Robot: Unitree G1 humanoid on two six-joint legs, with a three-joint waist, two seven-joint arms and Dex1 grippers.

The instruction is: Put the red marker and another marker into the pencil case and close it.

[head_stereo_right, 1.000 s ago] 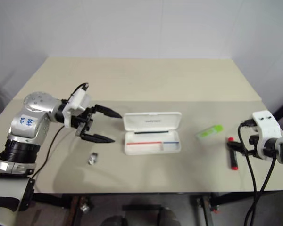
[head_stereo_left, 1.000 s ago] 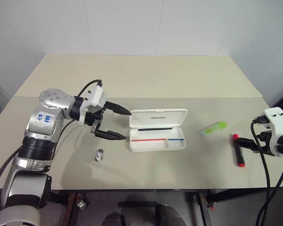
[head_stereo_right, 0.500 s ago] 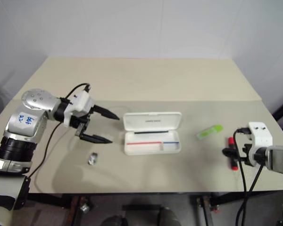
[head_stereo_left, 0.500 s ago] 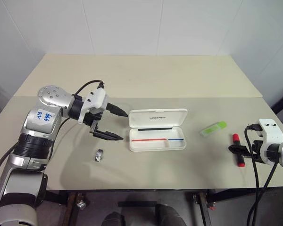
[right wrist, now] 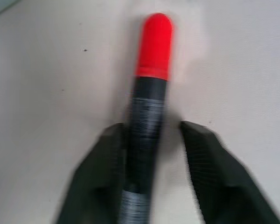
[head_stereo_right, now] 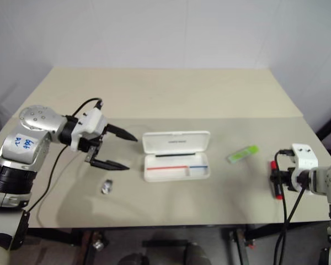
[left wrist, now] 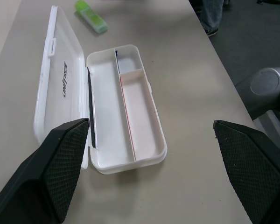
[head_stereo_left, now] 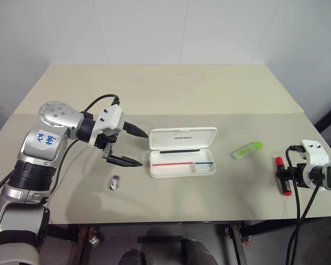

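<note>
**Step in hand: pick-up of the red marker**

Lower right: right gripper point(right wrist: 152, 127) closing on the red marker point(right wrist: 151, 46), flat on table point(head_stereo_left: 171, 99).
Next, likely: lift, carry left, lower into tray.
Centre: pencil case point(head_stereo_left: 183, 138), open; lid lettering point(left wrist: 64, 80) "UNITREE".
Left of centre: left gripper point(head_stereo_left: 143, 149) spread, empty.
Right of centre: green marker point(head_stereo_left: 247, 149).

The pencil case point(left wrist: 126, 107) is seen as smooth, glossy white plastic. The table point(head_stereo_left: 171, 94) looks matt beige. The red marker point(right wrist: 149, 88) appears smooth plastic. Textured black finger pads point(left wrist: 60, 163) are shown.
</note>
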